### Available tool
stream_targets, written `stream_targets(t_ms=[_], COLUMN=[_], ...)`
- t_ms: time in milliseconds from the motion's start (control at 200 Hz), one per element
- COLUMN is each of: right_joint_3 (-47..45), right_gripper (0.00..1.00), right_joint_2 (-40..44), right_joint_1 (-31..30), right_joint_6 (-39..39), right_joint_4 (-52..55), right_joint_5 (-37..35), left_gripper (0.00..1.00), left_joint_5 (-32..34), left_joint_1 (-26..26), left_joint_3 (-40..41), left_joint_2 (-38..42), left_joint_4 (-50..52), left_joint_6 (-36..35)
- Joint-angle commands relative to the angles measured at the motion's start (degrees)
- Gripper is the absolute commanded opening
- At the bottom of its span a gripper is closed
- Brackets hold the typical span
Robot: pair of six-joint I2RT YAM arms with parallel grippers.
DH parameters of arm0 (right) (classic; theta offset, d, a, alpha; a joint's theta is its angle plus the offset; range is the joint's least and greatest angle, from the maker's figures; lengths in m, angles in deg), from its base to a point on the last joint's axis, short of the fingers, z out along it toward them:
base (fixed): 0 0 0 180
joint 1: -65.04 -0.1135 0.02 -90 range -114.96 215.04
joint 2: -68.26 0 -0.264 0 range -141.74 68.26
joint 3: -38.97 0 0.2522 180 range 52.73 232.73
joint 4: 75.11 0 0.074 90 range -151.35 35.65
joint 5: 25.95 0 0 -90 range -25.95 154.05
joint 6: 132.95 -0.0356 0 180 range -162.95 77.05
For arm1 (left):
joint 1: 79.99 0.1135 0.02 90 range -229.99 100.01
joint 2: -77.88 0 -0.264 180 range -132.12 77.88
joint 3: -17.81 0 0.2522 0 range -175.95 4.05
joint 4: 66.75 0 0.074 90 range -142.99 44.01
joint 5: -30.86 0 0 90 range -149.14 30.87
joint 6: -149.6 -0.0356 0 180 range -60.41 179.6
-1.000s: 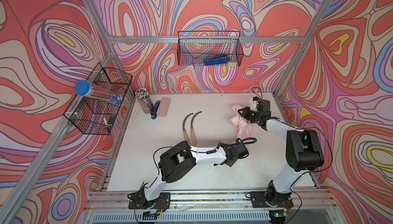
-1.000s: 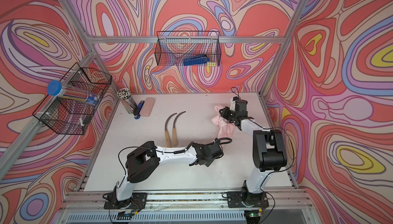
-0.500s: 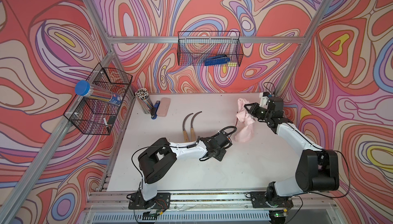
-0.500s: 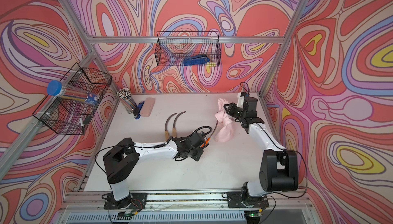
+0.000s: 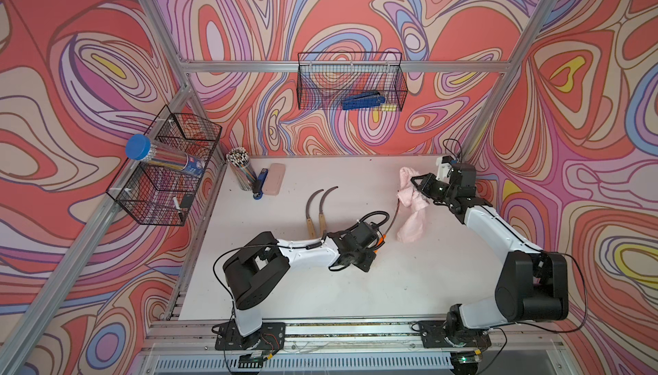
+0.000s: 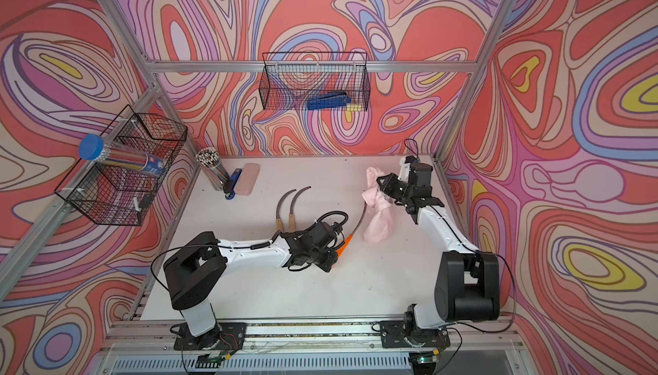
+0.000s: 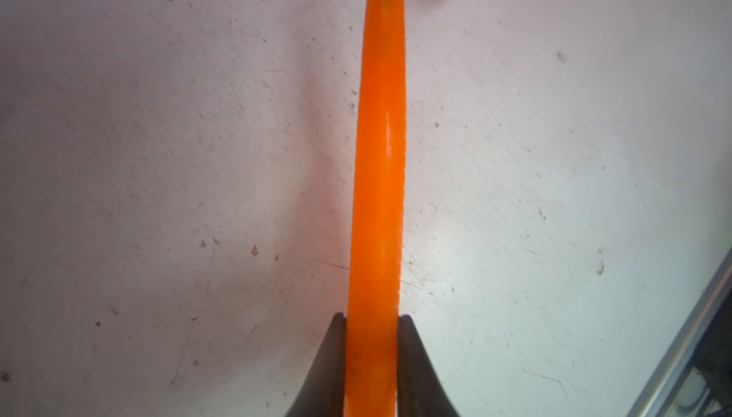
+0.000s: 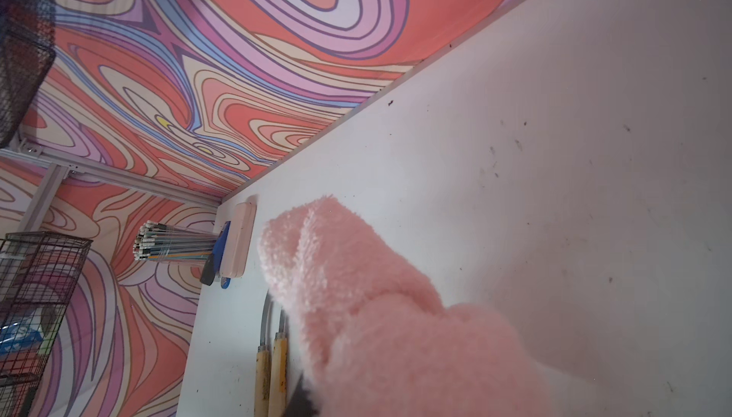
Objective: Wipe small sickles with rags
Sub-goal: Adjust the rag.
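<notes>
- Left gripper (image 7: 371, 326): jaws pinched on the lower handle of the orange-handled sickle (image 6: 343, 244). Over the last second they draw in the last little way, so the grip now looks set.
- Orange-handled sickle: the handle is held just off the table (image 5: 320, 295), judging by its shadow in the left wrist view. The dark blade runs up and away toward the rag (image 5: 413, 220). In both top views its tip meets the rag's near edge, though real contact cannot be confirmed.
- Right gripper (image 5: 414, 186): clamped on the upper bunch of the rag, as it was a second ago.
- Rag: a second ago it is bunched low beside the right gripper at the far right of the table. Now it is raised and hangs as a long drape. Whether its lower end rests on the table cannot be told.
- Wooden-handled sickles (image 5: 315, 209): two, side by side on the table just beyond the left arm, in the same place as before.
- Bearing on the task: both pick-ups appear complete, with blade and cloth brought together. Wiping of the first blade seems about to begin, and two sickles are not yet handled.
</notes>
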Motion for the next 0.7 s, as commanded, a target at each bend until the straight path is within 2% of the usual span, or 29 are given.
stream_targets(t_ms=[0,215,325,531,696], right_joint_3=[4.57,8.29,11.11,17.24,14.87], right_gripper=[0.0,0.0,0.0,0.0,0.0], right_joint_2=[-1.33,-4.06,-5.29,-9.62,-8.24], right_joint_1=[3.29,3.61,3.74,4.57,4.27], right_joint_6=[-1.18,-1.11,0.27,0.27,0.62], right_joint_4=[-3.79,-2.56,0.21,3.27,2.14], right_joint_5=[-3.89,-4.47,-6.69,-6.51,-5.83], left_gripper=[0.0,0.0,0.0,0.0,0.0], left_joint_5=[0.37,5.46,6.24,8.37,11.65], left_joint_1=[0.21,0.2,0.21,0.21,0.21], left_joint_3=[4.37,5.97,5.95,6.41,4.08], left_joint_2=[1.76,3.72,4.08,3.14,1.82], left_joint_4=[3.69,6.63,7.56,8.44,11.46], left_joint_6=[1.81,2.68,2.57,4.01,5.68])
